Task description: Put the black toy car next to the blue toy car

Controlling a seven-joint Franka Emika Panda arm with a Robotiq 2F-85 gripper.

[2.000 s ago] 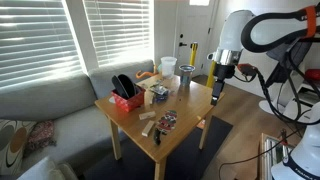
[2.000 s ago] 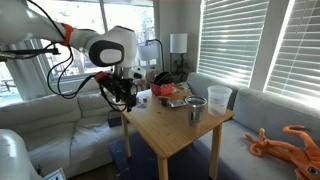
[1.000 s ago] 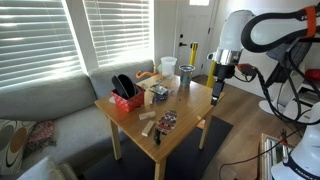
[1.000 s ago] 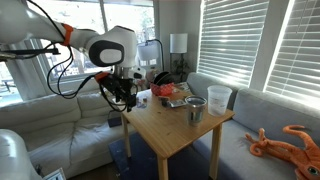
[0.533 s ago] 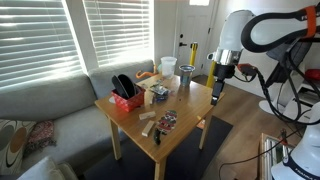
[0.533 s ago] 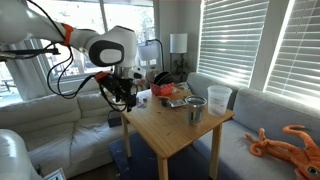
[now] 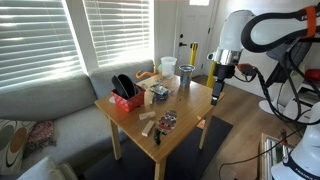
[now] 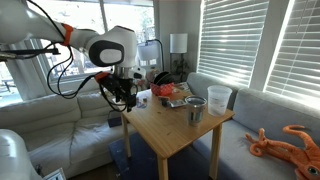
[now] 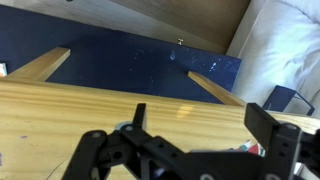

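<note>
My gripper (image 7: 217, 93) hangs just off the wooden table (image 7: 190, 106) edge, fingers spread wide and holding nothing. The toy cars (image 7: 167, 119) form one dark cluster on the tabletop, well apart from me; I cannot separate black from blue. Farther off stand one red basket (image 7: 127, 101) and one metal cup (image 8: 196, 108).

Cups (image 7: 169, 67) on table (image 7: 190, 108), tool (image 7: 217, 97) over edge

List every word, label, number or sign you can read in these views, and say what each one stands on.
Only "FRANKA" can be read, on my white base in the first exterior view.
Small items beside the red basket on the table: any print is too small and blurred to read.
Yellow object behind the table: no legible marking.
Wrist view: bare wood and a dark rug, no lettering.
</note>
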